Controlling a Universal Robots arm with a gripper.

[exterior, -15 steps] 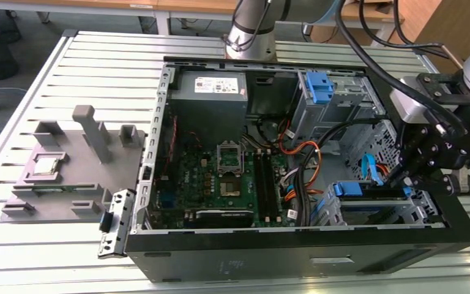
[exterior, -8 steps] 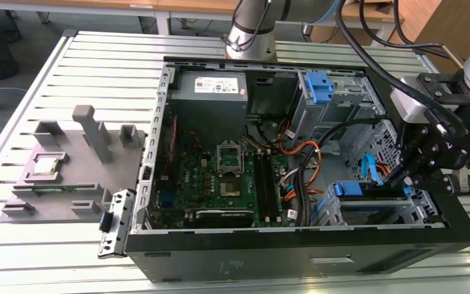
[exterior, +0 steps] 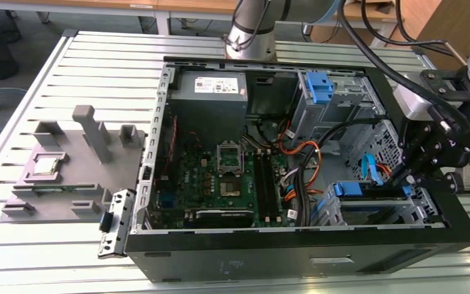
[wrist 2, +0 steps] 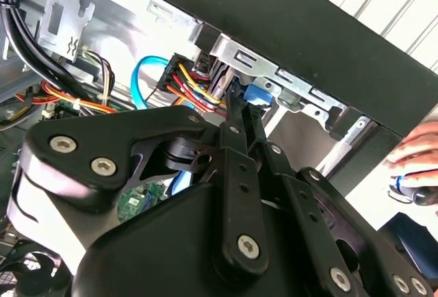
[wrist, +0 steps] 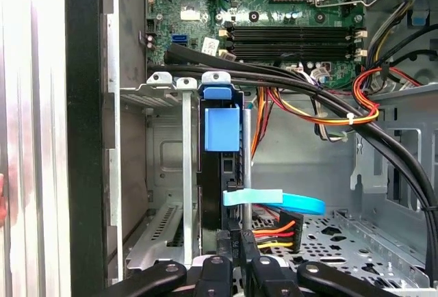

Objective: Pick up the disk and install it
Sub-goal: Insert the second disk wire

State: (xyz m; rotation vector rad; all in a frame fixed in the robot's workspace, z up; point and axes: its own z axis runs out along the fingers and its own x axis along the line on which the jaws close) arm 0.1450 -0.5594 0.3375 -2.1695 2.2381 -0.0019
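The disk [wrist: 222, 122] stands on edge in its blue carrier frame, slotted into the drive cage at the case's lower corner. In the exterior view its blue carrier [exterior: 357, 190] shows in the bay at that view's right. My gripper [exterior: 401, 182] reaches down into that bay from above. In both wrist views the two thin black fingers lie close together, and my gripper [wrist: 236, 242] is shut, with its tips at the disk's near edge. In the second wrist view the gripper [wrist 2: 235, 98] meets the blue carrier tab [wrist 2: 257, 94].
Black, orange and red cables [wrist: 321, 98] run over the cage beside the disk. The motherboard [exterior: 218, 177], the power supply [exterior: 210, 86] and another blue carrier [exterior: 320, 86] fill the open case. A grey fixture block [exterior: 63, 165] lies at the exterior view's left. A person's hand [wrist 2: 417, 157] is beside the case.
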